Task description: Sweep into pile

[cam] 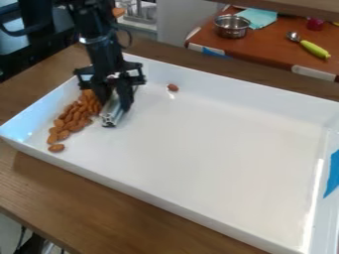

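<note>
Many almonds (74, 115): gathered in a loose heap beside the tray's left edge, with the nearest one lying by the left near corner.
One stray almond (173, 88): set well apart from the heap, near the tray's far edge.
Claw (114, 100): closed on the metal bar and pointed downward, placed over the left part of the tray near the far left corner.
Metal bar (111, 115): gripped between the fingers, slanted, with the heap just beside it on the side of the left edge.
White tray (205, 149): rested on the wooden table (126, 213), with blue tape (333, 173) stuck at its right edge.
Brown surface behind (271, 47): occupied by a metal bowl (232, 27), a teal cloth (259, 18) and a green-handled spoon (313, 48).
</note>
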`<state>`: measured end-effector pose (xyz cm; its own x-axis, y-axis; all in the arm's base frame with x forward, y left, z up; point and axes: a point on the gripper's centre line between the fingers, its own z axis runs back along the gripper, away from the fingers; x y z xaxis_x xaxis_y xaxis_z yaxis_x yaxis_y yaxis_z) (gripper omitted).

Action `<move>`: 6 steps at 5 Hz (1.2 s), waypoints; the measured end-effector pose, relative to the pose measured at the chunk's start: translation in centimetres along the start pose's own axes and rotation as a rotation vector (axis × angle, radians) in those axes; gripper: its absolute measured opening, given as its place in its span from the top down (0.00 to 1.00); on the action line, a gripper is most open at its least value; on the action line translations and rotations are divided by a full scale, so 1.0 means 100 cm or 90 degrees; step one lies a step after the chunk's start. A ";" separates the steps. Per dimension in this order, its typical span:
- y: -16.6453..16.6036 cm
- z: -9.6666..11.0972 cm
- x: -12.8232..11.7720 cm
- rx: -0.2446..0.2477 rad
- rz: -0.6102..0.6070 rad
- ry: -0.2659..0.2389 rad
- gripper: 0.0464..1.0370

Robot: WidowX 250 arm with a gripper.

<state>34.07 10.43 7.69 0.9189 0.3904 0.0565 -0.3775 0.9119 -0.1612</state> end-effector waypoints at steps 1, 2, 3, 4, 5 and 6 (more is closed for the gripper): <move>0.019 0.005 -0.002 -0.006 0.011 0.014 0.66; 0.004 0.017 -0.003 -0.061 0.001 0.002 0.66; -0.022 0.032 -0.006 -0.112 -0.010 -0.006 0.66; -0.048 0.041 -0.005 -0.151 -0.032 -0.004 0.66; -0.066 0.047 -0.008 -0.168 -0.065 -0.003 0.66; -0.087 0.042 -0.009 -0.152 -0.104 -0.016 0.66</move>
<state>36.02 2.69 13.19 0.9609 0.2470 0.1252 -0.1847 0.9084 -0.3750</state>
